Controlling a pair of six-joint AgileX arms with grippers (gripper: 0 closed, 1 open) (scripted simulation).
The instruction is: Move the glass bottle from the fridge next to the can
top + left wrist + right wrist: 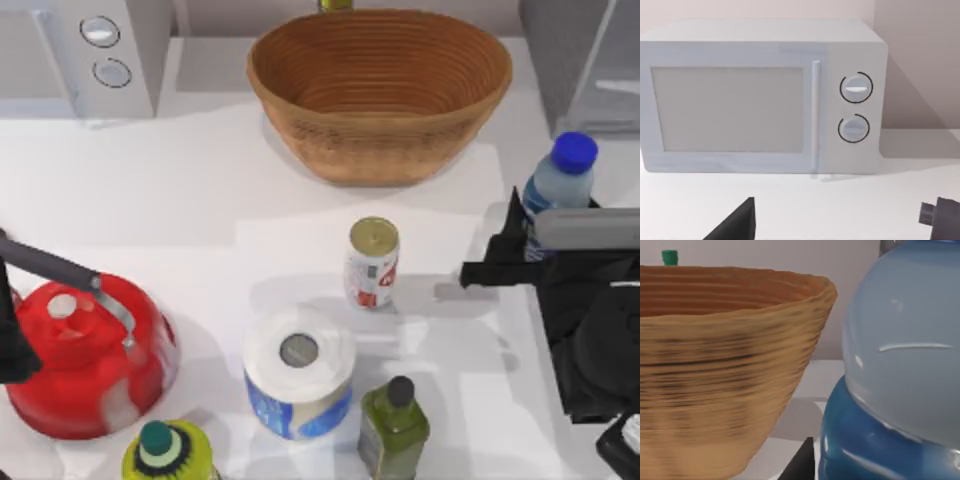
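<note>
My left gripper (10, 340) idles by the kettle (85, 355); fingers, I cannot tell. The can (372, 262) waits mid-table. My right gripper (522, 240) clasps the glass bottle (556, 185), already out of the fridge (590, 60); carrying and placing remain.

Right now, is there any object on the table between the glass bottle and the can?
No. In the top view the tabletop between the glass bottle, gripped by the right gripper, and the can is bare.

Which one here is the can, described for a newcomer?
Start at the woven basket at the table's back. Just in front of it, mid-table, stands the can, behind the blue-wrapped paper roll. It alone is white and red with a dull gold round top.
</note>
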